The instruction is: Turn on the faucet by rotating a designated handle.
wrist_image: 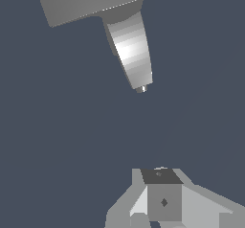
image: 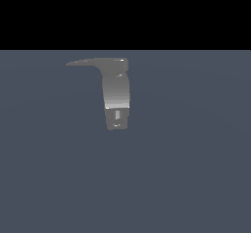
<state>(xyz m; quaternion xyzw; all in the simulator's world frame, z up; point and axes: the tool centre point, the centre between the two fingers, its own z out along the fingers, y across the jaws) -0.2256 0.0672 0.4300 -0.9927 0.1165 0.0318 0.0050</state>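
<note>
The faucet (image: 116, 92) is a small grey upright cylinder with a bright band and a darker slotted base, standing on a blue-grey floor. Its handle (image: 90, 62) is a thin flat lever that tapers to a point toward the exterior view's left. In the wrist view the faucet body (wrist_image: 131, 47) and the broad handle (wrist_image: 81, 2) show from above. My gripper (wrist_image: 161, 174) shows only in the wrist view. Its fingers sit together with no gap and hold nothing. It is well apart from the faucet, touching nothing. The arm does not show in the exterior view.
A plain blue-grey floor (image: 196, 178) surrounds the faucet on all sides. A black band fills the top of the exterior view. No other objects show.
</note>
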